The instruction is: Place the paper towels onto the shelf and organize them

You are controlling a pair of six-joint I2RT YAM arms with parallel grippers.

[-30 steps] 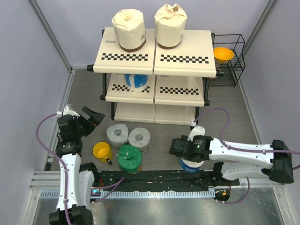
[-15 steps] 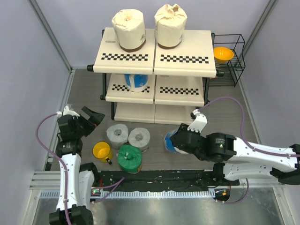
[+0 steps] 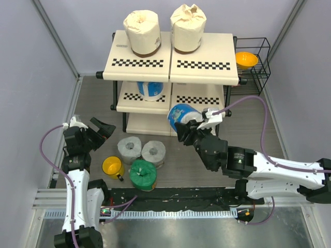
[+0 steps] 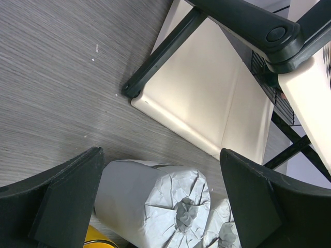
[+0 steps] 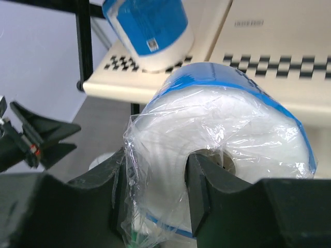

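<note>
Since a second ago the right gripper (image 3: pixel 186 127) has risen from the surface beside its own base and swung forward, carrying a blue-and-white paper towel roll in clear plastic wrap (image 3: pixel 180 113). The left arm has not stirred.

Nearest the bases, on the grey wood-grain tabletop (image 3: pixel 98 98), a green paper towel roll (image 3: pixel 143 174) stands just beside a small yellow mug (image 3: pixel 112 166). Just behind them a grey paper towel roll (image 3: pixel 129 149) and a second grey paper towel roll (image 3: pixel 153 151) stand side by side. To their left the left gripper (image 3: pixel 101 133) hangs with its jaws spread wide and nothing between them.

Further out, the right gripper's jaws are clamped on the wrapped roll, one finger against its outer side and the other at its centre hole. The roll is off the tabletop and tilted, in front of the lower boards of the three-tier shelf of cream boards, checkered strips and black tube frame (image 3: pixel 201 54), near the middle of its width.

On the left half of the middle tier sits a second blue-and-white paper towel roll (image 3: pixel 150 91). On the top board stand a cream paper towel roll (image 3: pixel 141 32) and another cream paper towel roll (image 3: pixel 187 28), one on each half. Beside the shelf's far right corner is a black wire rack (image 3: pixel 262 70) holding an orange bowl (image 3: pixel 246 59).
</note>
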